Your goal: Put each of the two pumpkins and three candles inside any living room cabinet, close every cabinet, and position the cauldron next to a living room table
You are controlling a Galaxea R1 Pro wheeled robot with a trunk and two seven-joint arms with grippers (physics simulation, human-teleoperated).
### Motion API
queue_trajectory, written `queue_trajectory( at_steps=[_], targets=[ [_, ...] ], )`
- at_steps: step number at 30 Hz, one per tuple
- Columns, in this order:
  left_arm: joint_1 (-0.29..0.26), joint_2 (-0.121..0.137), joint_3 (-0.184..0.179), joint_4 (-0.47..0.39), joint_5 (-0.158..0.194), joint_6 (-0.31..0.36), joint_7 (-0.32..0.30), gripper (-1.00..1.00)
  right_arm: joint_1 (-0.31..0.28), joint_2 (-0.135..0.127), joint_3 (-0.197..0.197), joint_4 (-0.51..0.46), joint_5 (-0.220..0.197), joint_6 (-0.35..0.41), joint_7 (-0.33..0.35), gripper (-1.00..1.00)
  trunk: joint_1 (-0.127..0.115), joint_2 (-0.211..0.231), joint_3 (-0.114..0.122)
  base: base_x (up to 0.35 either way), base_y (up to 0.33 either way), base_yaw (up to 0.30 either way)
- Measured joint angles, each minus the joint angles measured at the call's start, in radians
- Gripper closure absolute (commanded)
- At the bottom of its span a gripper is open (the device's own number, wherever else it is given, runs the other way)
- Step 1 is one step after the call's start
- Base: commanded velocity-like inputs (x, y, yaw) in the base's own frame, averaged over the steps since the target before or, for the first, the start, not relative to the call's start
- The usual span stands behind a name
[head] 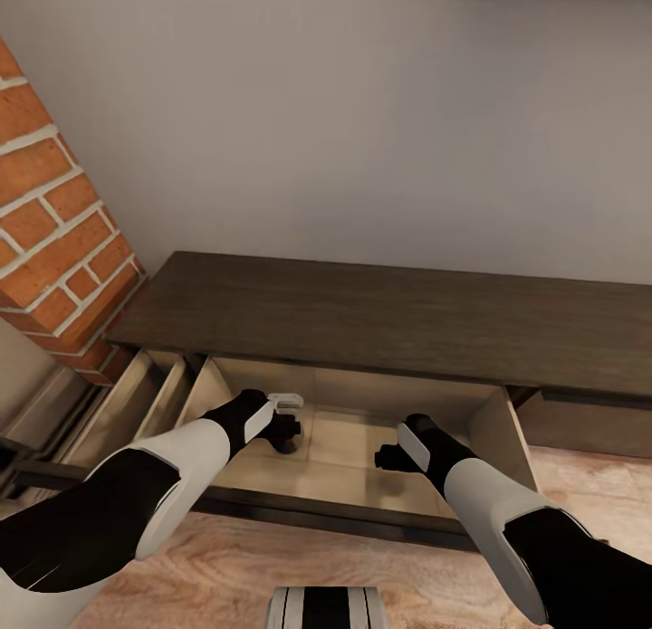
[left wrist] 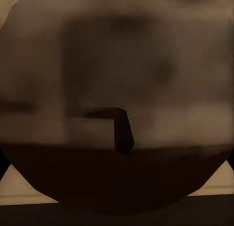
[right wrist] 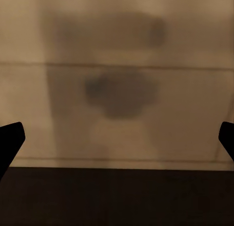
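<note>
A brick pillar is flanking the cabinet. Its pale drawer is lying open beneath both claws: right claw spread wide, empty; left claw gripping a round brown candle.

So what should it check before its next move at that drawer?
1. Drawer pulled out: ok. The drawer of the cabinet stands open and its pale inside shows.
2. Candle at the drawer: ok. The left wrist view shows a brown candle with a dark wick, very close.
3. Left jaws' hold on the candle: cannot tell.
4. Right jaws free: ok. The fingertips stand wide apart with nothing between them, over the drawer floor.
5. Candle resting on the drawer floor: cannot tell.
6. Everything closed: not ok. This drawer and the neighbouring drawer are both open.
</note>
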Motion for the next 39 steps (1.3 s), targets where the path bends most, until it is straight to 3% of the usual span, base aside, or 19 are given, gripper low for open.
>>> queue_trajectory(
  at_steps=[17,21,34,35,39],
  targets=[
    [0.0,0.0,0.0,0.0,-0.001,0.0,0.0,1.0,0.0,0.0,0.0,0.0,0.0,0.0,0.0,-1.0,0.0,0.0,-0.004,0.0,0.0,0.0],
    [0.0,0.0,-0.001,0.0,-0.001,0.0,0.0,1.0,0.0,0.0,0.0,0.0,0.0,0.0,0.0,-1.0,0.002,-0.001,-0.019,0.0,0.0,0.0],
    [0.0,0.0,0.0,0.0,-0.001,-0.001,0.0,1.0,0.0,0.0,0.0,0.0,0.0,0.0,0.0,-1.0,0.002,-0.001,-0.019,0.0,0.0,0.0],
    [0.0,0.0,0.0,0.0,-0.001,-0.001,0.0,-1.0,0.0,0.0,0.0,0.0,0.0,0.0,0.0,-1.0,0.002,-0.001,-0.019,0.0,0.0,0.0],
    [0.0,0.0,0.0,0.0,-0.001,-0.002,0.0,-1.0,0.0,0.0,0.0,0.0,0.0,0.0,0.0,-1.0,0.002,-0.001,-0.019,0.0,0.0,0.0]
  ],
)
